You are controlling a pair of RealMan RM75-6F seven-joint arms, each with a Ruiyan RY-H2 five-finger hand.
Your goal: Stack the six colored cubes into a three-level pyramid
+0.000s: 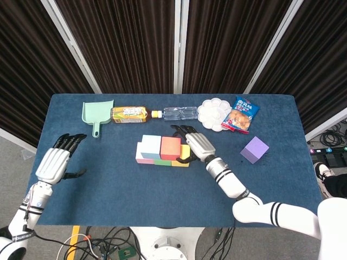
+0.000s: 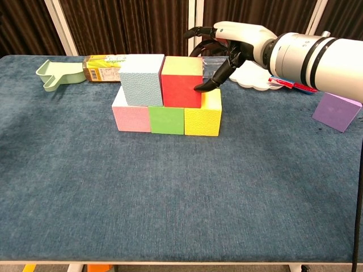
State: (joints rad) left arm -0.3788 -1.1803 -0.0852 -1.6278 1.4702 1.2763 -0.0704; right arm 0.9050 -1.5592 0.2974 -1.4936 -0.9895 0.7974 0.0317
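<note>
Cubes: five are stacked at bench [image 1: 108,184] centre. Bottom row is pink cube [image 2: 131,118], green cube [image 2: 167,120], yellow cube [image 2: 202,118]; second row is light blue cube [image 2: 142,80] and red cube [image 2: 181,83]. The purple cube [image 1: 254,149] sits alone, well apart at the stack's 3 o'clock in the head view.

Step, my read: second level done or getting a last nudge. Right hand [image 2: 227,48] is beside the red cube's right face, fingers [image 2: 205,86] curled loosely, holding nothing; one tip is at or touching the red cube's lower right edge, can't tell which.

Next: right hand needs to back off without dragging the red cube, go to 3 o'clock, grip the purple cube and set it centred over the blue/red seam.

Left hand [image 1: 54,161] idles at 9 o'clock, fingers spread, empty.

Clutter at 12 o'clock: dustpan [image 1: 96,114], tea bottle [image 1: 130,114], clear bottle [image 1: 179,113], paint palette [image 1: 213,114], snack bag [image 1: 241,115]. None are on the path to the purple cube; the snack bag is the nearest to it.
</note>
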